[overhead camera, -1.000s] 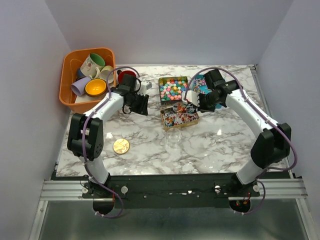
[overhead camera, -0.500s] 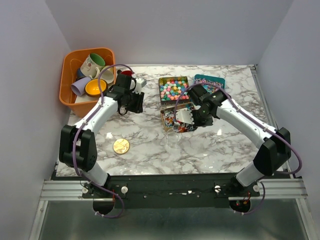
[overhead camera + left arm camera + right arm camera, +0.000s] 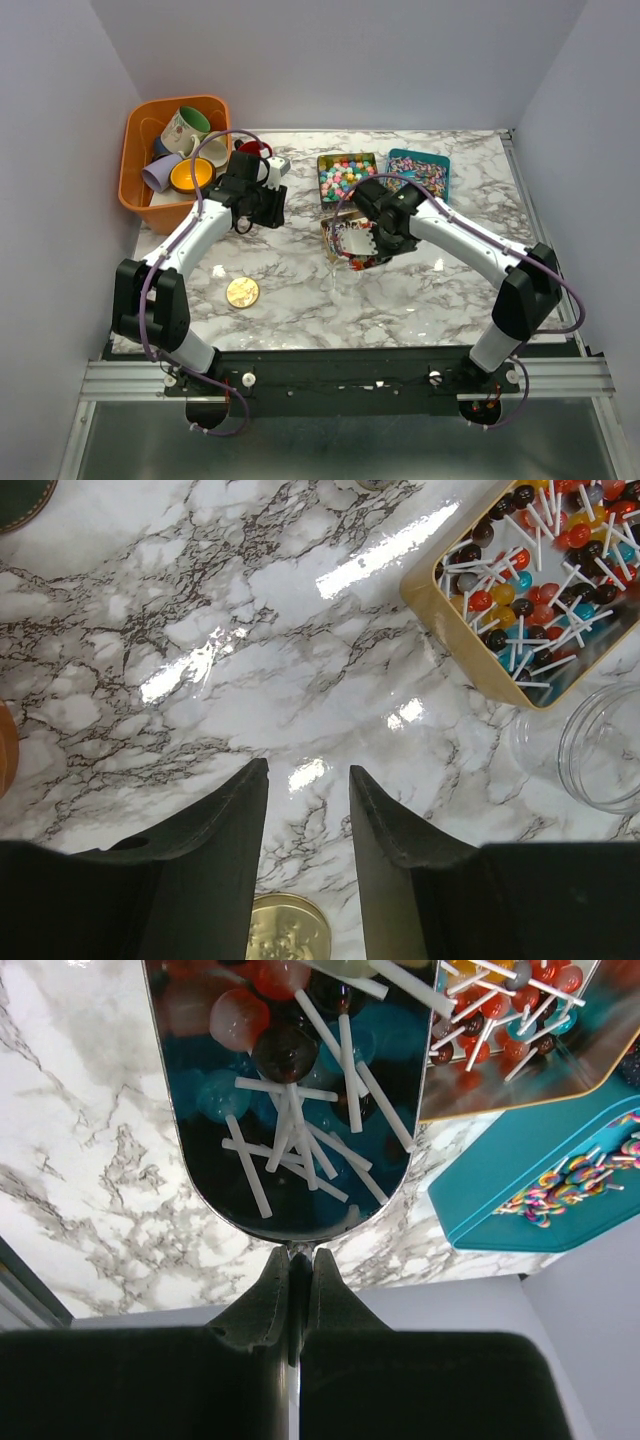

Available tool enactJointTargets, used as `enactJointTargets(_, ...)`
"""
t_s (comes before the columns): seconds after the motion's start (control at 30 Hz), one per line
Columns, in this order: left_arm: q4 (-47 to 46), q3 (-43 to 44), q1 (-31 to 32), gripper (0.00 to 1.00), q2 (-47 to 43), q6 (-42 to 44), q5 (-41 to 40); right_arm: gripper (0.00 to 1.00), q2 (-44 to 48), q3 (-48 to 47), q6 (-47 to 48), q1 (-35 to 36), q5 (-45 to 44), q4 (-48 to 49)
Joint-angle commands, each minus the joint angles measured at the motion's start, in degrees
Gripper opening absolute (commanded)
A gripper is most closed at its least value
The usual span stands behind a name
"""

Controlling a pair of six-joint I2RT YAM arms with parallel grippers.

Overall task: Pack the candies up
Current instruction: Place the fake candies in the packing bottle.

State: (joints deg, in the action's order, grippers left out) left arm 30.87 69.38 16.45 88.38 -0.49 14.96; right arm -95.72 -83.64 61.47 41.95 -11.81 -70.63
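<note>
A square tin of small star-shaped candies point(image 3: 346, 176) in pink, green, yellow and blue stands at the back centre. In front of it is a gold tin of small lollipops point(image 3: 345, 248), which also shows in the left wrist view point(image 3: 540, 580). My right gripper point(image 3: 383, 236) is shut on the handle of a shiny metal scoop point(image 3: 290, 1100). The scoop holds several lollipops and is low over that tin. My left gripper point(image 3: 262, 208) is open and empty above bare marble, left of the tins; its fingertips point(image 3: 258, 775) frame the tabletop.
A teal tin of swirl lollipops point(image 3: 422, 170) sits at the back right. A clear jar point(image 3: 345, 277) stands in front of the lollipop tin, and a flat gold lid point(image 3: 242, 292) lies at the front left. An orange basket point(image 3: 140, 125) of mugs is at the back left.
My right gripper has swung left and nearer with the scoop, from beside the teal tin to over the lollipop tin. The left gripper has shifted slightly back and left.
</note>
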Motion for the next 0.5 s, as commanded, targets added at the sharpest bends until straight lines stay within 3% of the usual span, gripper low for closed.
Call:
enactJointTargets(0.0,-1.34,-0.48,-0.36,0.49,-1.46,-0.3,-1.43,0.01,-2.1,-2.5,-0.12,3.13,-7.16,-3.81)
enactJointTargets(0.47,-1.25,0.75,-0.36,0.5,-1.19,-1.0,-1.07,0.01,-5.26,-5.57,-0.48,6.12,-13.05,-7.68)
